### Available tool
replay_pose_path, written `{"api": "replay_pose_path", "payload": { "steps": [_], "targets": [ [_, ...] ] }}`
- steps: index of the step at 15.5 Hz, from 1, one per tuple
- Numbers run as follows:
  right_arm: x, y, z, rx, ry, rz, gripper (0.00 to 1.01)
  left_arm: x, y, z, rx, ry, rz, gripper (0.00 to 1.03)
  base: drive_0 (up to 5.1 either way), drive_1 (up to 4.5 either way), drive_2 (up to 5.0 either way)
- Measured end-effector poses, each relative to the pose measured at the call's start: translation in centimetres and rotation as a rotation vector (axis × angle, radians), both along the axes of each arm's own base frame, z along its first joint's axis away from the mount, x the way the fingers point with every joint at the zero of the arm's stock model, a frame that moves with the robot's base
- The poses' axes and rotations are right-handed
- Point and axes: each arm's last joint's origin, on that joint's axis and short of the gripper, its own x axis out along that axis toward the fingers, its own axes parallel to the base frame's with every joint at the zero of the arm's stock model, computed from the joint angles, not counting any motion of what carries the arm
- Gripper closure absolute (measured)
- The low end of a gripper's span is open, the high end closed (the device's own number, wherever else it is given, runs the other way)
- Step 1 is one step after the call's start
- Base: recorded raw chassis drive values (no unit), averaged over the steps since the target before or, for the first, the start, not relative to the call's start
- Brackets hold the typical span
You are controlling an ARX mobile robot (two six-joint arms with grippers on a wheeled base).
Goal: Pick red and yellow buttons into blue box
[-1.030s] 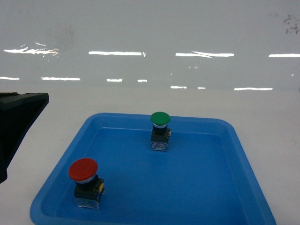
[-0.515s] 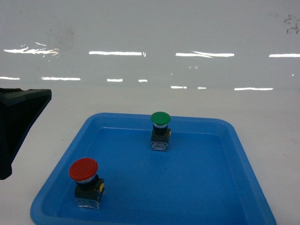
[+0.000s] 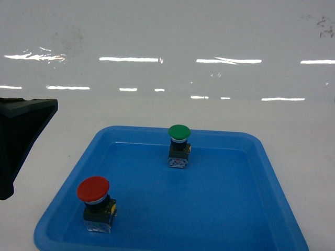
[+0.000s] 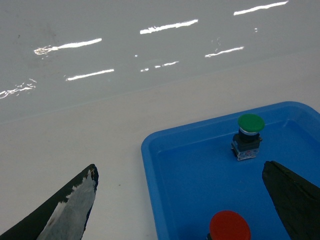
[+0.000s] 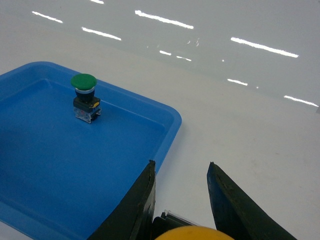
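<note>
Two buttons, red and green, are seen in the tray at lower centre. A yellow button is gripped by the right gripper; the left gripper is spread wide.

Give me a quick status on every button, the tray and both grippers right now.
red button: upright in the tray's near-left corner, untouched.
green button: upright near the tray's far edge, untouched.
yellow button: held between the right gripper's fingers.
blue tray: flat on the table, holding two buttons.
left gripper: open, empty, over the tray's left edge.
right gripper: shut on the yellow button.
</note>
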Motion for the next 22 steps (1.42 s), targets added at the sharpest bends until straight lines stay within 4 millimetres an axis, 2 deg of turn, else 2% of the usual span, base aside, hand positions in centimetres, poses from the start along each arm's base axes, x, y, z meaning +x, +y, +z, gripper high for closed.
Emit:
{"api": "replay_pose_path", "payload": {
  "steps": [5, 11, 14, 18, 22],
  "targets": [
    [0.0, 0.0, 0.0, 0.000, 0.000, 0.000, 0.72, 0.3, -1.3, -1.6, 0.043, 0.126, -0.059, 0.05, 0.0, 0.00, 0.0],
    [0.0, 0.0, 0.0, 0.000, 0.000, 0.000, 0.72, 1.6, -2.7, -3.2, 0.097, 0.196, -0.085, 0.05, 0.0, 0.00, 0.0],
    [0.0, 0.0, 0.0, 0.000, 0.000, 0.000, 0.72, 2.9, -3.3, -5.0, 0.138, 0.293, -0.095, 0.05, 0.0, 0.00, 0.0],
    [0.0, 0.0, 0.0, 0.000, 0.000, 0.001, 0.72, 5.4, -4.6, -5.3, 0.166, 0.293, -0.115, 0.05, 0.0, 0.00, 0.0],
    [0.0, 0.0, 0.0, 0.000, 0.000, 0.001, 0.72, 6.0, -5.4, -7.0, 0.203, 0.355, -0.136, 0.05, 0.0, 0.00, 0.0]
  ]
}}
